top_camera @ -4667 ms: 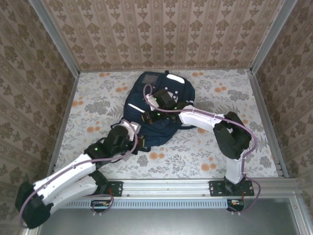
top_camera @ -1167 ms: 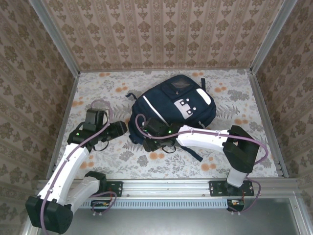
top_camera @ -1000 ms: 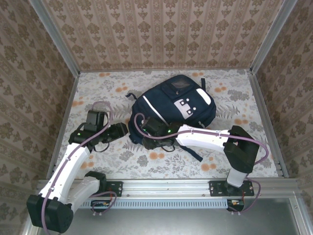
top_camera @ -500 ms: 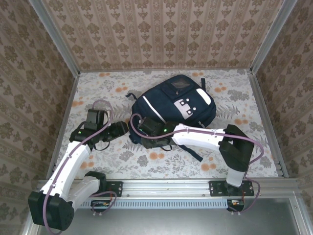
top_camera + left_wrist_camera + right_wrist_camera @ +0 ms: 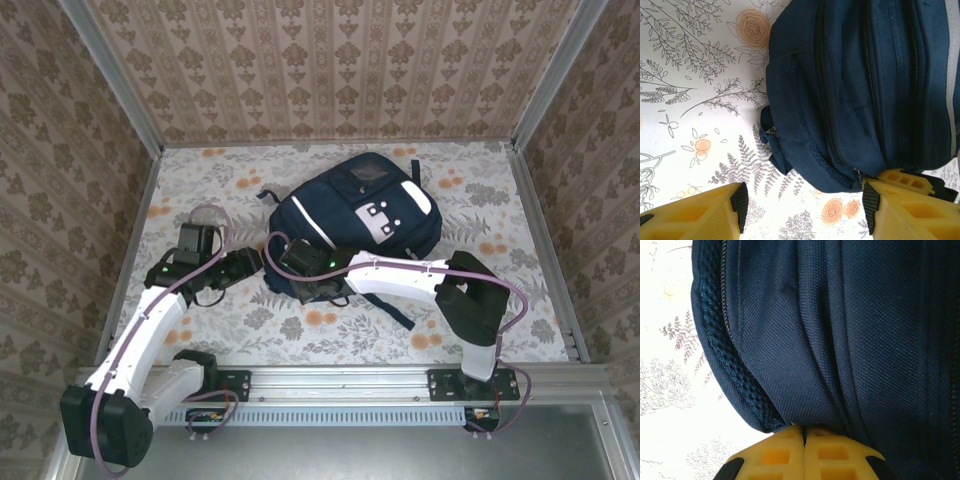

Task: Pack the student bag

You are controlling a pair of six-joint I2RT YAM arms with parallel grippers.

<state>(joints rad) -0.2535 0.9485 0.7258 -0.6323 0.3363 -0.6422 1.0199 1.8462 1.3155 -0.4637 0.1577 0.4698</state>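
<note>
Two grippers: working close to the same end of the student bag [image 5: 350, 215].
Left gripper [image 5: 805, 202]: gaping wide, holding nothing, framing the bag's corner just ahead of its fingertips.
Right gripper [image 5: 804, 432]: squeezing fully closed, tips touching the bag's edge right in front; nipping a zip tab or only air, cannot tell.
Bag: lying flat on the flowery table [image 5: 200, 180], zips looking closed.
Slip risk: sliding off the cloth when pulling, if nipping too little.
Drag risk: towing the whole bag along instead of opening it, with nothing pinning it down.
Snag risk: catching the loose strap [image 5: 395, 312] beside the right arm.
</note>
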